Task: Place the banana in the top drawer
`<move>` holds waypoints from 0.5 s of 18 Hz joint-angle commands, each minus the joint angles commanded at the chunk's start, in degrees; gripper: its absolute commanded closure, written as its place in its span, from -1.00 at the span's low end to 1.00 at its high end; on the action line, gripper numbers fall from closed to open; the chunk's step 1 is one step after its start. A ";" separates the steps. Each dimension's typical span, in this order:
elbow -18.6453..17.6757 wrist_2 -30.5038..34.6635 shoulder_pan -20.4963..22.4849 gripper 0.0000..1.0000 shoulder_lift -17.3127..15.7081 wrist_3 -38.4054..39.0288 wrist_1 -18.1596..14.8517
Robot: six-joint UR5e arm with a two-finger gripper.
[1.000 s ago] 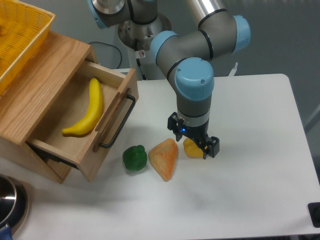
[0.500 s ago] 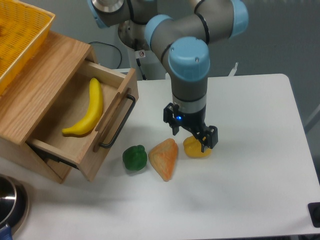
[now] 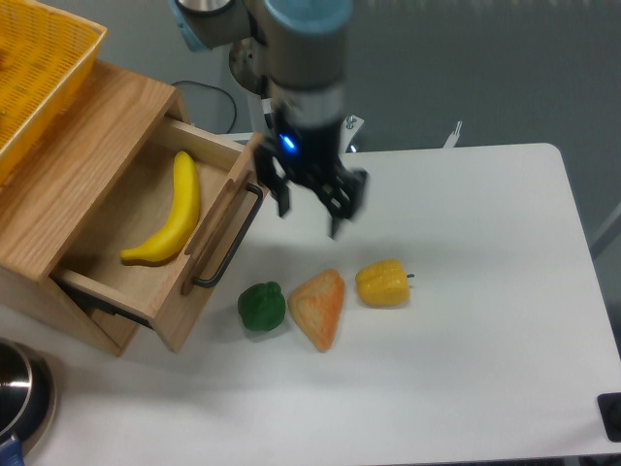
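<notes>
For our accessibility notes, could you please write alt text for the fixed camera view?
A banana lies in the open top drawer of a wooden cabinet, while the gripper hangs empty beside the drawer front, above a white table.

No legible text, label, brand, number or sign anywhere. Only a small white sticker with a red mark on the robot base (image 3: pixel 275 104) beyond the tabletop's far edge, too small to read.
</notes>
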State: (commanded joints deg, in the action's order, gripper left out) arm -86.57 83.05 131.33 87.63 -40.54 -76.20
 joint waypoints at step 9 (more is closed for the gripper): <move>-3.34 0.88 -6.18 -1.00 -0.62 1.52 0.61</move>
State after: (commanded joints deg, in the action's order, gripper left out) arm -89.91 83.93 125.16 87.01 -39.02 -75.59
